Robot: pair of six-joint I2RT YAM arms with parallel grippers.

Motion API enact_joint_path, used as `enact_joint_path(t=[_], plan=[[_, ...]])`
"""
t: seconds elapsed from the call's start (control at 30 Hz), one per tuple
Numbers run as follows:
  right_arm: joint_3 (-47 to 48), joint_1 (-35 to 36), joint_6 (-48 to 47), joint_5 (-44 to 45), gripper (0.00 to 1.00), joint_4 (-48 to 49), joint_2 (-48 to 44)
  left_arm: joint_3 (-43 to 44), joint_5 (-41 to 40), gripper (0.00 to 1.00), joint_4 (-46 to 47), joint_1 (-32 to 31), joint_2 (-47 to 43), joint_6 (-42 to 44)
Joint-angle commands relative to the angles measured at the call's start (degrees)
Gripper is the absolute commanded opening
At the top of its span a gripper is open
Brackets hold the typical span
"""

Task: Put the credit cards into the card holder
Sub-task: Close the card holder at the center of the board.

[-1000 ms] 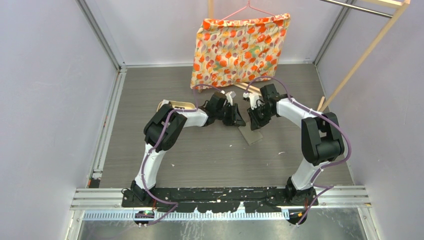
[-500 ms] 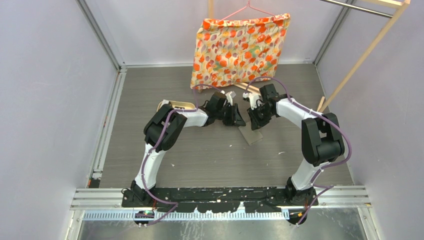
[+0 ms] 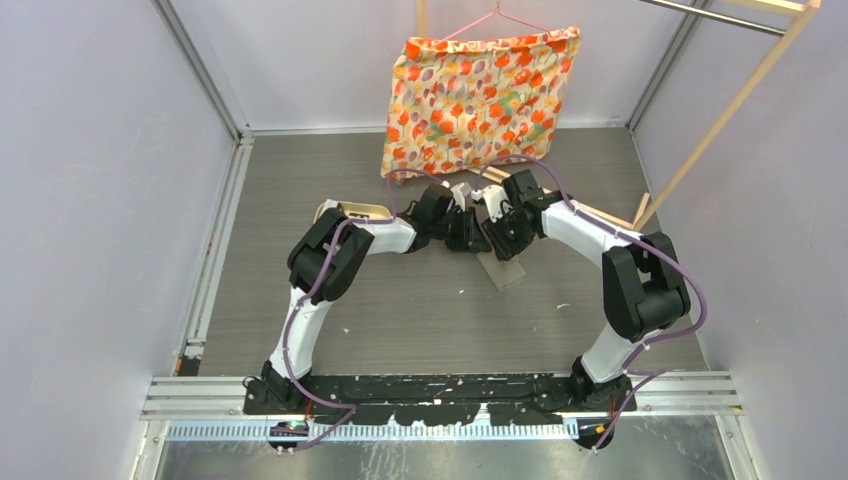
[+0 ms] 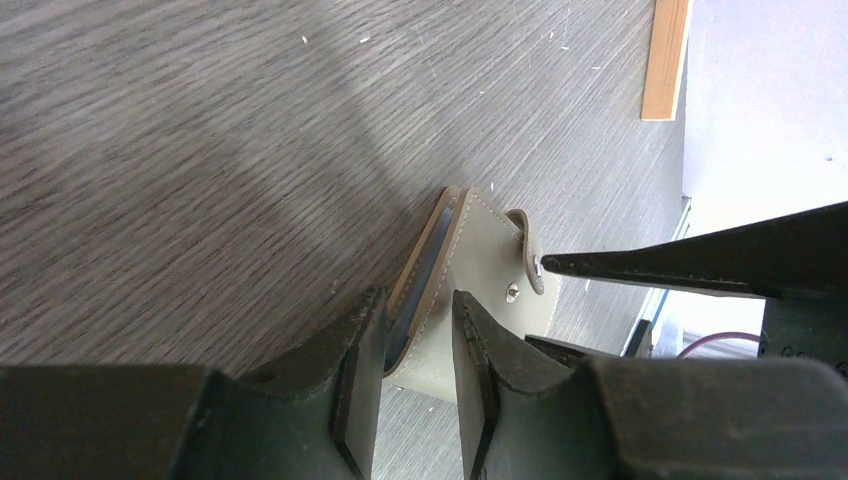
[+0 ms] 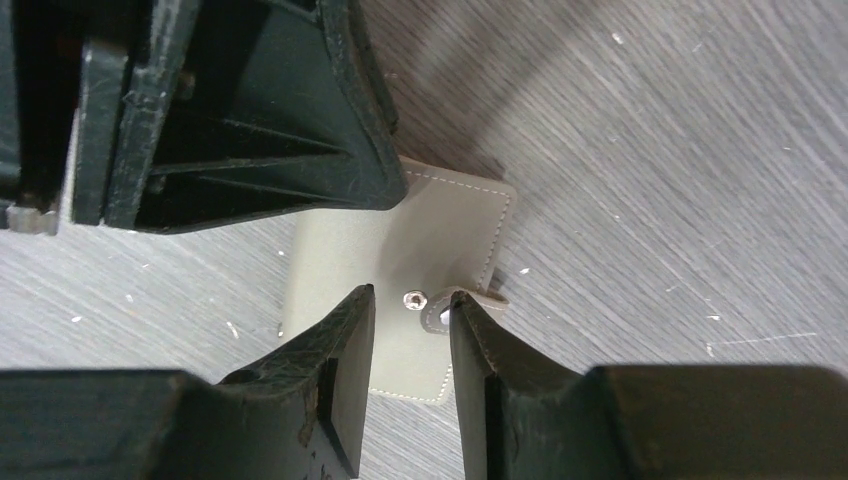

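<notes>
The grey card holder lies folded on the floor between the arms. In the left wrist view it shows edge-on, with dark grey layers inside. My left gripper is part open around its near edge. My right gripper hangs just over the cover, jaws a narrow gap apart. One fingertip touches the snap tab. In the top view the left gripper and right gripper nearly meet. No credit cards are in view.
A tan oval tray sits behind my left arm. A floral cloth hangs on a hanger at the back. A wooden frame stands at the right, with a wood slat on the floor.
My right arm has moved only a little, keeping its gripper close beside the left gripper over the card holder. The left arm and the holder have stayed put.
</notes>
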Motion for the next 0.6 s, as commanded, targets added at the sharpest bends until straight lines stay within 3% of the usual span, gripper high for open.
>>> enact_joint_path(t=[0.0, 0.3, 0.57], plan=[[-0.7, 1.9, -0.8, 7.3, 0.38, 2.6, -1.1, 0.9, 1.0, 0.32, 1.1, -0.2, 0.3, 0.6], [-1.0, 3.9, -1.7, 11.1, 0.35, 2.5, 0.0, 0.9, 1.0, 0.32, 1.2, -0.2, 0.3, 0.5], [-1.3, 4.3, -2.1, 13.7, 0.23, 2.1, -0.9, 0.9, 1.1, 0.32, 1.3, -0.2, 0.3, 0.5]])
